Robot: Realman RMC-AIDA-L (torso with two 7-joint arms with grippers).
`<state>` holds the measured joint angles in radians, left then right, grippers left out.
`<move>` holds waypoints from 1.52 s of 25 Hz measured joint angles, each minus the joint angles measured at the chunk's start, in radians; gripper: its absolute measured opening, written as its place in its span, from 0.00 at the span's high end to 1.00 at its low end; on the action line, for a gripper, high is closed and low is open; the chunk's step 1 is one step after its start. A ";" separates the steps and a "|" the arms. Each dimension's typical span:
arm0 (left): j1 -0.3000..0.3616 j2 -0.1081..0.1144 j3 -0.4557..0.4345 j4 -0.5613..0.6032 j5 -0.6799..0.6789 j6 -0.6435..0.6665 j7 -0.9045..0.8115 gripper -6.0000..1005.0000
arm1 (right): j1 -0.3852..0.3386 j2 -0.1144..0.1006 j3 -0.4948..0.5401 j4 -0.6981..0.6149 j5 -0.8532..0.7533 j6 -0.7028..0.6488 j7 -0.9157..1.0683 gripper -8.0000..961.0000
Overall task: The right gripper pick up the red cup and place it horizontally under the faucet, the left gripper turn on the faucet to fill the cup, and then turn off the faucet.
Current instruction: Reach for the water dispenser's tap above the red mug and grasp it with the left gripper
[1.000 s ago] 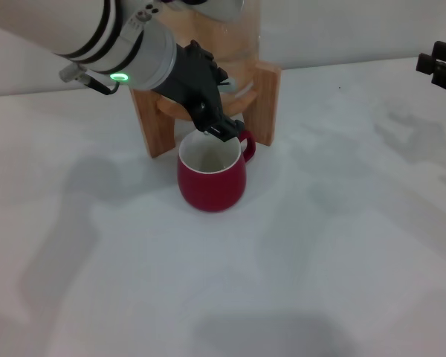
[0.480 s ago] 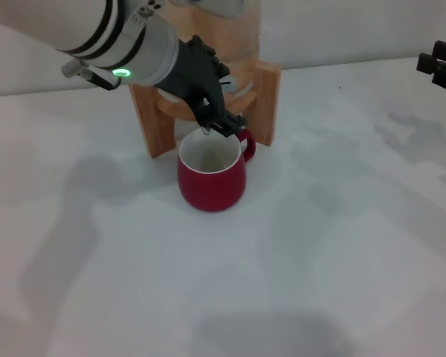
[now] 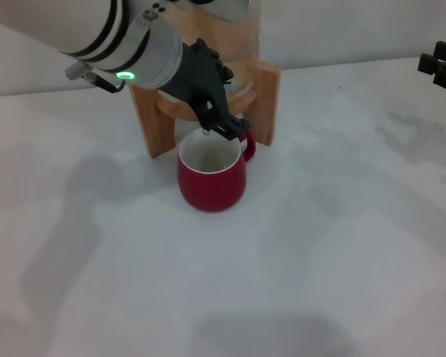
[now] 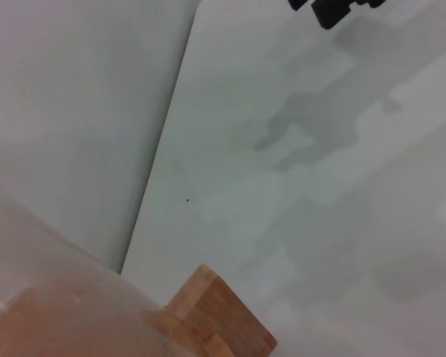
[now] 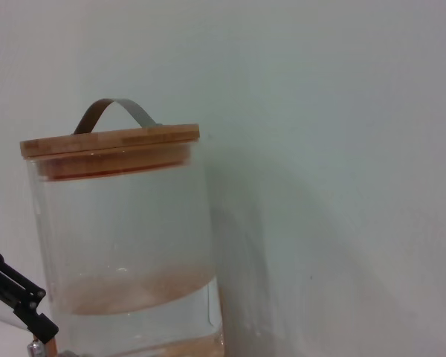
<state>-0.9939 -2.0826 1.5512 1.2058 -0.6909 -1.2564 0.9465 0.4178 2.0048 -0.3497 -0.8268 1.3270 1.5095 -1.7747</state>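
Note:
The red cup (image 3: 212,177) stands upright on the white table, just in front of the wooden stand, handle toward the stand. The faucet (image 3: 206,132) is right above its rim, mostly hidden by my left gripper (image 3: 223,126), whose black fingers are pinched together on the lever. The left gripper also shows in the right wrist view (image 5: 18,297), with a bit of chrome below it. My right gripper (image 3: 440,63) is parked in the air at the far right edge, well away from the cup; it also shows in the left wrist view (image 4: 340,7).
The glass dispenser (image 5: 123,245) with a wooden lid holds some liquid and sits on the wooden stand (image 3: 262,100) near the back wall. The white table (image 3: 342,223) stretches out in front and to the right.
My left arm has shifted slightly to the right while its fingers stay at the faucet. The cup and the right arm have not moved.

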 joint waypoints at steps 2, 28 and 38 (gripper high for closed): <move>0.000 0.000 0.000 0.003 -0.002 -0.005 0.000 0.21 | -0.001 0.000 0.000 0.000 0.000 0.000 0.000 0.59; 0.024 -0.002 0.030 0.059 -0.018 -0.053 -0.009 0.21 | -0.002 -0.003 0.000 0.000 0.000 0.000 0.000 0.59; 0.036 -0.004 0.032 0.088 -0.020 -0.084 -0.013 0.21 | -0.002 -0.006 0.000 0.000 0.000 -0.001 0.000 0.59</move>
<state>-0.9583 -2.0863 1.5831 1.2934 -0.7110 -1.3404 0.9332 0.4158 1.9988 -0.3497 -0.8268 1.3268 1.5080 -1.7747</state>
